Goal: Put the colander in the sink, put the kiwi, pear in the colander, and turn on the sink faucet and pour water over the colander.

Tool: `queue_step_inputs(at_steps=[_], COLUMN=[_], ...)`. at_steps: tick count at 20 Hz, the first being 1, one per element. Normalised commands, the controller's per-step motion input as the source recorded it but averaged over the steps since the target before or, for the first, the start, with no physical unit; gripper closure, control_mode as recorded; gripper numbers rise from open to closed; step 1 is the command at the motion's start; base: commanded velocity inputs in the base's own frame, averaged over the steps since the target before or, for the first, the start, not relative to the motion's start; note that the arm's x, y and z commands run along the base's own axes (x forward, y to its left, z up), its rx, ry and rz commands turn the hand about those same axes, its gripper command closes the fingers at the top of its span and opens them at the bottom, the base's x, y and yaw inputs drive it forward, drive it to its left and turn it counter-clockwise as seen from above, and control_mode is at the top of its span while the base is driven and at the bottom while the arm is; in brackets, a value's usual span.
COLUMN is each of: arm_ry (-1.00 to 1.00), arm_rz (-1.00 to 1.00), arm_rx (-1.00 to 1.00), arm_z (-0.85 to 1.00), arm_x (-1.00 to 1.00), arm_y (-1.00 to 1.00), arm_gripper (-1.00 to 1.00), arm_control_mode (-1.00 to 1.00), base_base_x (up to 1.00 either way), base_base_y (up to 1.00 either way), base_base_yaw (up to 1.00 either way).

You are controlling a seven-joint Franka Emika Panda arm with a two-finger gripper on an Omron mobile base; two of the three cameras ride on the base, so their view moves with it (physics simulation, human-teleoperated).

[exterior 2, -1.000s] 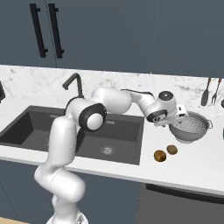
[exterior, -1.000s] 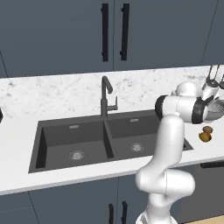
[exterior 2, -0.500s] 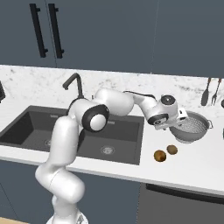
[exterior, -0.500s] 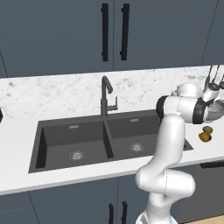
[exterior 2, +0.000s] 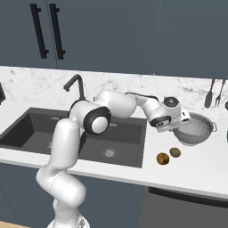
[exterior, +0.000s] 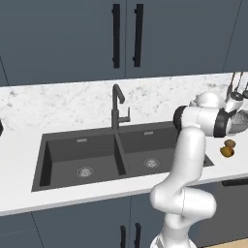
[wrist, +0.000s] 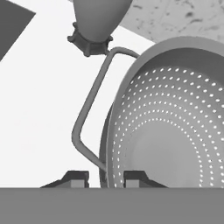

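We've just shut the tool on the colander rim, one fingertip inside, one outside by its handle loop. It still sits on the table, sink well left of the tool. Lift comes next.

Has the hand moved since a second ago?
Yes. In the right base view the hand has shifted right, toward the colander on the counter, and now sits at its near rim.
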Motion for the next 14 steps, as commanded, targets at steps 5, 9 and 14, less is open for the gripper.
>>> queue_step_inputs(at_steps=[5,9,14], arm_ry=[0.0,-0.01,-0.09], arm_rz=[0.08,0.11,0.15], arm_rx=[0.0,0.0,0.0], arm_z=[0.0,0.07,0.26], arm_x=[-0.06,-0.27,-0.35], arm_y=[0.31,0.64,0.82], arm_gripper=[1.0,1.0,1.0], arm_control_mode=[-1.0,-1.0,-1.0], base_base_x=[0.0,0.0,0.0], base_base_y=[0.0,0.0,0.0], base_base_yaw=[0.0,0.0,0.0])
